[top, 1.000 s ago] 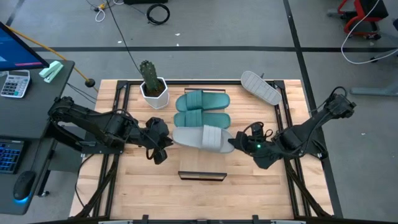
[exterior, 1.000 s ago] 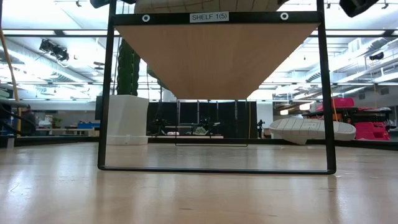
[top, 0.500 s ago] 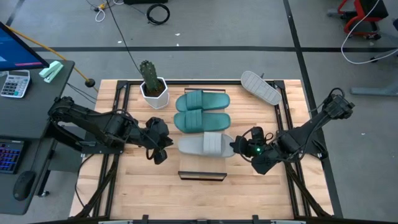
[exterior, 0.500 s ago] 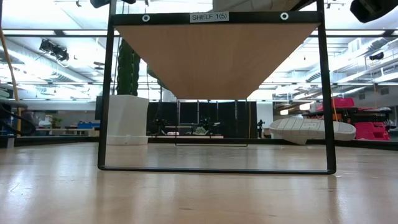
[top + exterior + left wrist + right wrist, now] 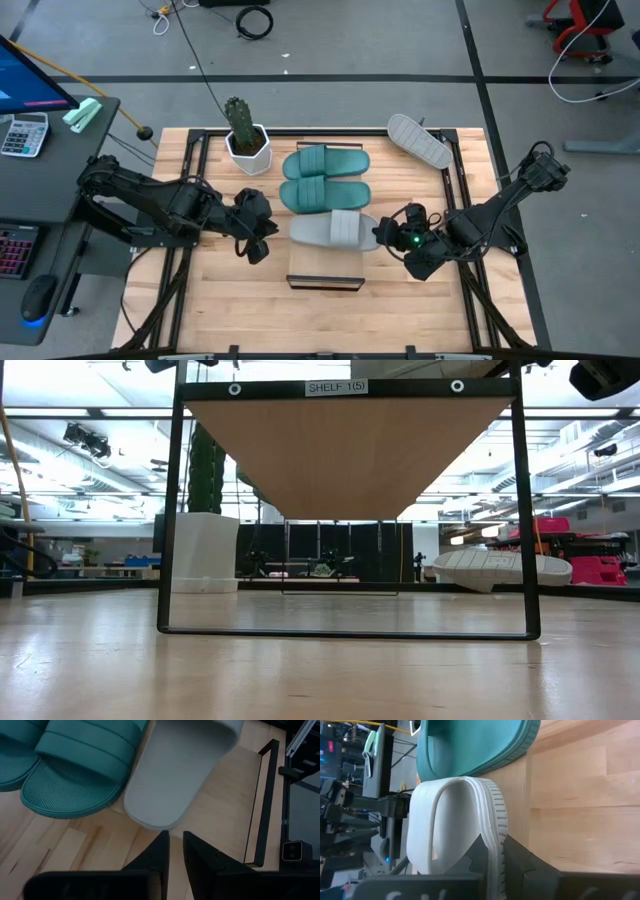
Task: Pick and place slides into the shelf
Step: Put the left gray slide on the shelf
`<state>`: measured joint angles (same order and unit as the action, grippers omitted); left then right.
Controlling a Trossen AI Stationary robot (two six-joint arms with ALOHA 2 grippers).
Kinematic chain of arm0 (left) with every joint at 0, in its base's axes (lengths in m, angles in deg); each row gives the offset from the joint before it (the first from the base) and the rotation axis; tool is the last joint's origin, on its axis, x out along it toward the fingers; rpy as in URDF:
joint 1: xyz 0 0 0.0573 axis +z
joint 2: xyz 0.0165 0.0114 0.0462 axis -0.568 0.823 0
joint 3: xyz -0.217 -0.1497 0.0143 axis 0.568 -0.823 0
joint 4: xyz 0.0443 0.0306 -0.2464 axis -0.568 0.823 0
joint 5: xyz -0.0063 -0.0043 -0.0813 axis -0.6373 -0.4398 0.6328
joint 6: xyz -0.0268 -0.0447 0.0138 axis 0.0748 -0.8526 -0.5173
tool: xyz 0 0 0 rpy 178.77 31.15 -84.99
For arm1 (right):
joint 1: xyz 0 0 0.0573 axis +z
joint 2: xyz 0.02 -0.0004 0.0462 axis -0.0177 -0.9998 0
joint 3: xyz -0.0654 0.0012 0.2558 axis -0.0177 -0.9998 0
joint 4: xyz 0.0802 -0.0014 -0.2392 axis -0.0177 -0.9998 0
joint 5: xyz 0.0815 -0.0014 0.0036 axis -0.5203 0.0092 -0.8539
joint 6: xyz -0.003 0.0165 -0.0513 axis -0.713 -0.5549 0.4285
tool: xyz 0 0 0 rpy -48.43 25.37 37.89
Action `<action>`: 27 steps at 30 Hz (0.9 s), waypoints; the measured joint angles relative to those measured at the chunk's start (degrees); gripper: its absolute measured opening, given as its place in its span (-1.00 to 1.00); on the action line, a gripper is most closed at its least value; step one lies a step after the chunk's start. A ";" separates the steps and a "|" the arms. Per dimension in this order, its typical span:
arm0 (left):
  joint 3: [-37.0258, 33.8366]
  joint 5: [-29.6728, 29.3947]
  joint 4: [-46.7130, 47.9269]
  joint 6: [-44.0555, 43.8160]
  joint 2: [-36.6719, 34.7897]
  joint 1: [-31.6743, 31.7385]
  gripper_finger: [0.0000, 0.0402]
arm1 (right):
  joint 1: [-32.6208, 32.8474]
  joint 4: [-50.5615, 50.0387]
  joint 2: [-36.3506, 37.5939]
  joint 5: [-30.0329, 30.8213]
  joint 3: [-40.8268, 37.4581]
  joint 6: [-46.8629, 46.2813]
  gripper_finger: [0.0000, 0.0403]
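Observation:
Two teal slides lie side by side across the light-wood shelf. Next to them, toward the near end, is a light grey slide, with my right gripper shut on it from the right. My left gripper hovers just left of that slide's other end, its fingers shut with a thin gap and nothing between them. A second grey slide lies on the table at the far right. My right gripper pinches the grey slide's ribbed sole rim at its right end. One finger is inside the rim and the other is outside it. The fingers come from the table's right, slanting down. The slide lies across the shelf beside the nearer teal slide; I cannot tell whether its sole rests there.
A potted cactus stands at the far left beside the shelf. The shelf's black frame legs rise from the plank table. Bare shelf board shows near its front end. A desk with a calculator is beyond the left edge.
My right gripper has sunk a little and rolled, carrying the grey slide slightly toward the table's right. The slide, slanted a second ago, now lies straight, parallel to the teal slides. My left gripper has kept still.

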<state>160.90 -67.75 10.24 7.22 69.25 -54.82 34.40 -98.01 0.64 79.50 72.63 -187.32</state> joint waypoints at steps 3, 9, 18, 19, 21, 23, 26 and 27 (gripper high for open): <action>0.00 0.00 -0.02 0.02 0.00 0.00 -0.73 | 0.00 -0.07 0.00 0.00 0.00 -0.03 -0.84; 0.00 0.02 -0.11 0.08 0.00 -0.02 -0.72 | -0.33 3.08 -0.28 -0.63 -1.66 -0.51 -0.84; 0.00 0.02 -0.18 0.11 0.00 -0.02 -0.73 | -0.79 11.52 -0.33 -0.86 -6.33 -0.37 -0.84; 0.00 0.02 -0.18 0.07 0.00 -0.02 -0.74 | -1.02 11.53 -0.33 -0.90 -6.45 -0.20 -0.84; 0.00 0.02 -0.19 -0.08 0.00 -0.02 -0.75 | -1.42 11.72 -0.33 -0.96 -6.80 -0.10 -0.84; 0.01 0.02 -0.20 -0.10 0.00 -0.02 -0.75 | -1.75 11.72 -0.33 -1.09 -7.20 -0.06 -0.84; 0.00 0.02 -0.24 -0.38 0.00 -0.02 -0.74 | -2.26 12.07 -0.33 -1.83 -7.71 0.23 -0.84; 0.00 0.03 -0.25 -0.42 0.00 -0.02 -0.73 | -2.45 12.43 -0.33 -2.02 -8.11 0.53 -0.84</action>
<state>160.90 -67.72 10.00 6.80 69.25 -54.84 31.95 -85.58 0.31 77.48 64.52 -186.80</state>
